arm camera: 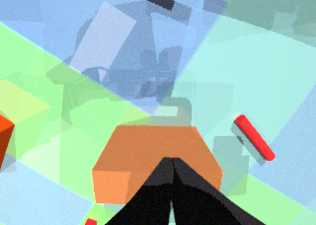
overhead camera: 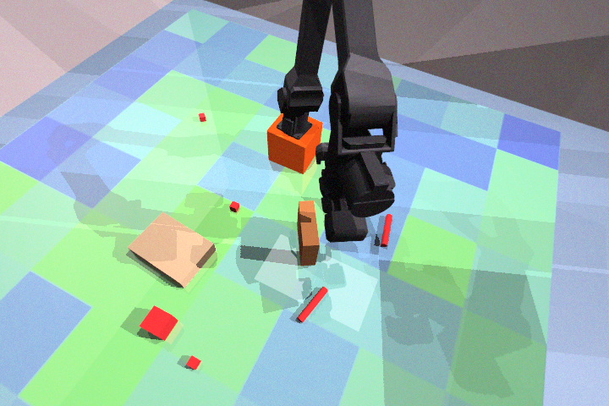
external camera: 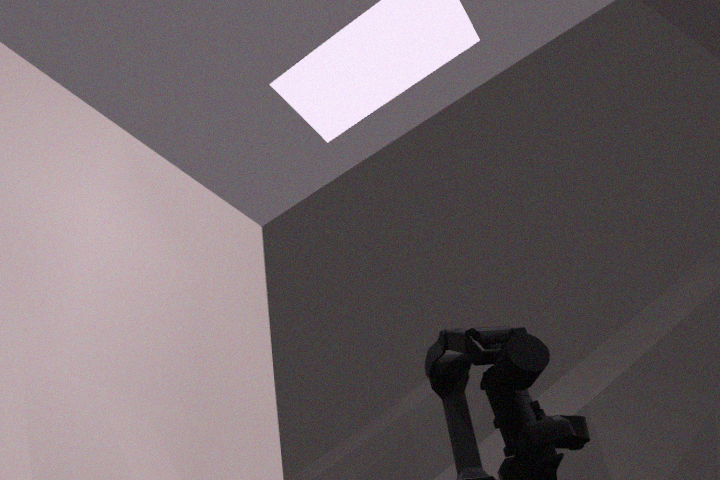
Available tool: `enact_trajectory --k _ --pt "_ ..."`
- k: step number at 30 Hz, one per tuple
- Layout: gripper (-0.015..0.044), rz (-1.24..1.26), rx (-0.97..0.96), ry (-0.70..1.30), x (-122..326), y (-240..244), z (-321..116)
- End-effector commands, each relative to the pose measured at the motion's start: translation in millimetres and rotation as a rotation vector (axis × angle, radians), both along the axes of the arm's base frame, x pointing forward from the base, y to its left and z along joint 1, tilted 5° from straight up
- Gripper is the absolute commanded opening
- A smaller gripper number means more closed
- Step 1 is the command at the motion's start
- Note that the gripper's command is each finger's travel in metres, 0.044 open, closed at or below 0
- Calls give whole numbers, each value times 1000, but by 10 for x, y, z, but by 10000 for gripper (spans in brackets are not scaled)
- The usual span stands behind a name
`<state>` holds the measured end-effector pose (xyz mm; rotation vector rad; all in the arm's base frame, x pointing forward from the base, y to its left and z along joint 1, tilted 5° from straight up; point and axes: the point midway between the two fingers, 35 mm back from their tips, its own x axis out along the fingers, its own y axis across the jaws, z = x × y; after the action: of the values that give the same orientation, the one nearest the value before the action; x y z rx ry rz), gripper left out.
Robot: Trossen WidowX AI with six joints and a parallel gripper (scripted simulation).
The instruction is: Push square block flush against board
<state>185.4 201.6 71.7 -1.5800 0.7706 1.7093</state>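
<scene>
A tan flat block [overhead camera: 168,246], nearly square from above, lies left of centre in the top view. A brown board [overhead camera: 308,244] [arm camera: 155,146] stands on a narrow edge to its right, with a wide gap between them. Which part is called block or board, I judge by shape only. My gripper [arm camera: 170,165] is shut and empty, its dark fingertips overlapping the board's near part in the wrist view. In the top view the arm hangs just right of the board and its fingertips are hidden. Contact with the board cannot be told.
An orange box [overhead camera: 291,150] under the arm's base stands behind the board. A red cube [overhead camera: 157,321] lies in front of the tan block. Red sticks [overhead camera: 312,304] [overhead camera: 386,230] lie in front and right of the board. Small red cubes [overhead camera: 234,206] [overhead camera: 193,362] lie around.
</scene>
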Motion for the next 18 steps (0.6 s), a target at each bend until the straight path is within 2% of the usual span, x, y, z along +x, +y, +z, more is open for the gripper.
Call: enact_trajectory --k 1,6,18 --pt "0 19 -16 12 -42 -22 -30" --pt "0 18 -16 13 -62 12 -497" --pt "0 18 -16 13 -40 -13 -527"
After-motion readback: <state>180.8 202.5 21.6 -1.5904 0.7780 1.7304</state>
